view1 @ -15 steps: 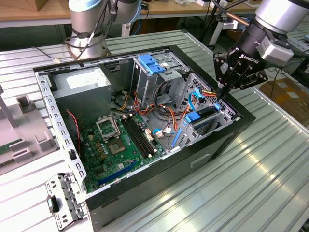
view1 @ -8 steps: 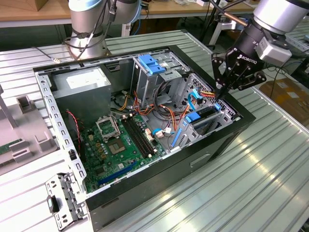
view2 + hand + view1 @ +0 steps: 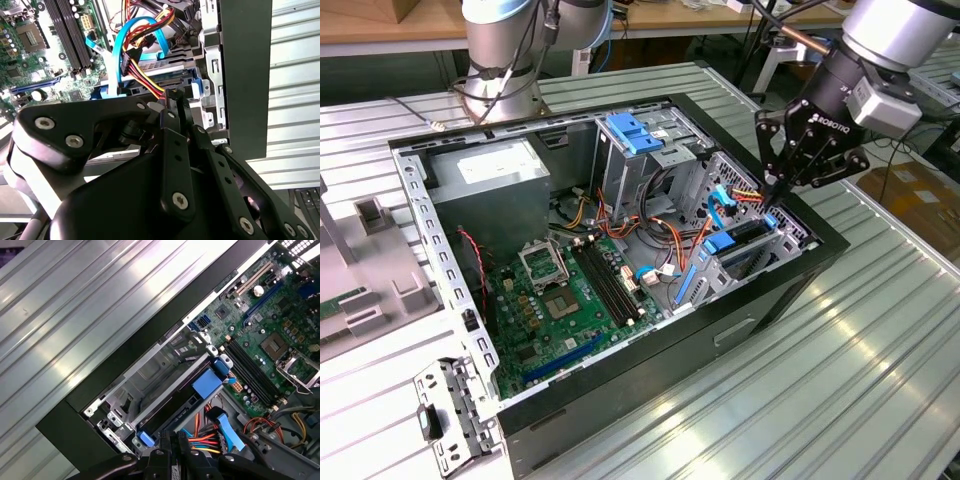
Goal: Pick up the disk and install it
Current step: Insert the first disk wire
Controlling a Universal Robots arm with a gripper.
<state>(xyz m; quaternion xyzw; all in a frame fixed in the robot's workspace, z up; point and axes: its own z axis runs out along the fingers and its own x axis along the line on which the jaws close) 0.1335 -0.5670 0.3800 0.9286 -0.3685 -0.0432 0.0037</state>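
One disk: we see the disk (image 3: 748, 240) already seated edge-up in the lower drive cage (image 3: 760, 262) at the case's front corner, its blue carrier frame showing along the top.
Disk in wrist views: we see its blue-framed edge (image 3: 205, 382) inside the bay.
Gripper: the gripper (image 3: 772, 190) hangs just above the disk, fingers nearly closed, seemingly on the cable plug.
Cables: a bundle of red, yellow and orange wires (image 3: 142, 75) and a blue data cable (image 3: 120, 50) crowd the fingertips.
Risk: we judge the fingers could snag or bend the plug if they shift sideways.
Risk two: pushing down off-centre could jam the carrier in the cage rails.
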